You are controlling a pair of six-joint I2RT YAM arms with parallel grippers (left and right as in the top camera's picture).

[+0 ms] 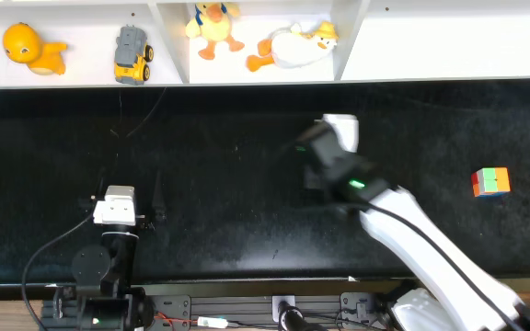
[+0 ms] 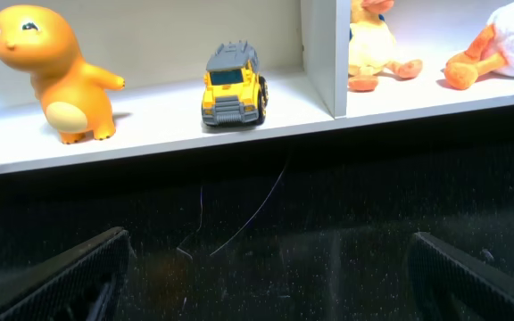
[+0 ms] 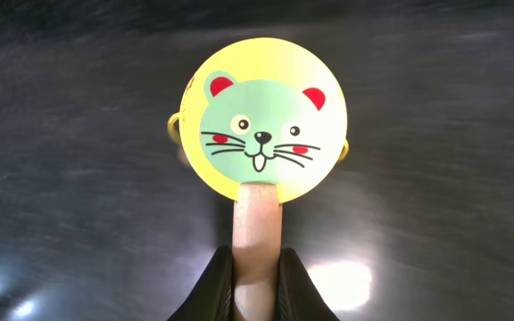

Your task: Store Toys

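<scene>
My right gripper [image 3: 257,276] is shut on the wooden handle of a round yellow rattle drum [image 3: 261,134] with a green cat face, held above the black mat. From above, the right gripper [image 1: 325,152] sits near the middle of the mat, blurred. My left gripper [image 1: 118,204] rests near its base at the lower left, its fingers [image 2: 70,272] wide open and empty, facing the shelf. On the white shelf [image 1: 81,78] stand an orange creature toy [image 1: 33,48], a yellow toy truck [image 1: 132,53], a yellow duck plush [image 1: 213,28] and a white duck plush [image 1: 294,46].
A multicoloured cube [image 1: 490,181] lies on the black mat [image 1: 228,211] at the right. White dividers [image 1: 175,41] split the shelf into compartments along the far edge. Cables trail by the left arm's base.
</scene>
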